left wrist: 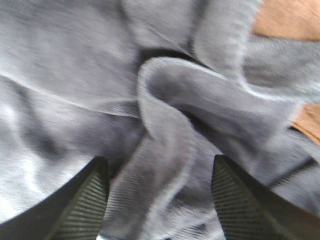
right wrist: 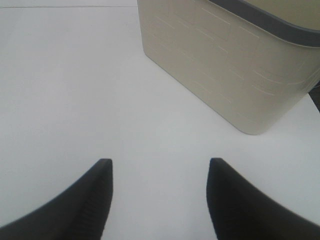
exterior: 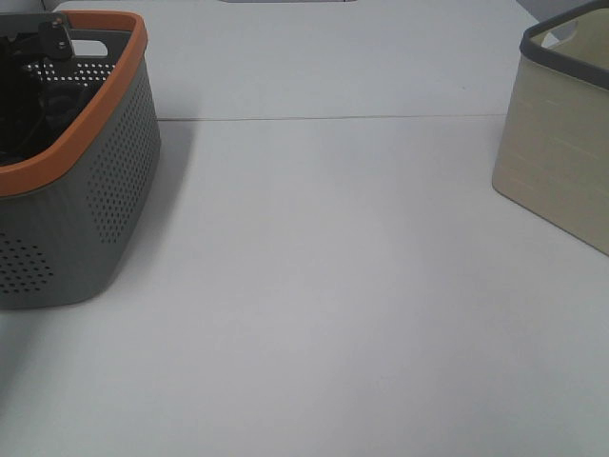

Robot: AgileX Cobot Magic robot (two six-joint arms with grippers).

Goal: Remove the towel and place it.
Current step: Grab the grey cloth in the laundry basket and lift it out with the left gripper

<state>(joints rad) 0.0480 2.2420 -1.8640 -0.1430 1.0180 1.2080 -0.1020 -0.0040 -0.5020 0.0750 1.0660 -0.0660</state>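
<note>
The left gripper (left wrist: 157, 167) faced downward, its jaws standing apart, with the ribbed inner pads (left wrist: 90, 200) turned toward each other across a wide gap. In the high view only a dark part of the left arm (exterior: 49, 36) showed, at the far left edge. The right gripper (right wrist: 160, 162) was angled forward and down, jaws likewise parted and holding nothing, its dark fingertips (right wrist: 102, 172) blunt and rounded.
</note>
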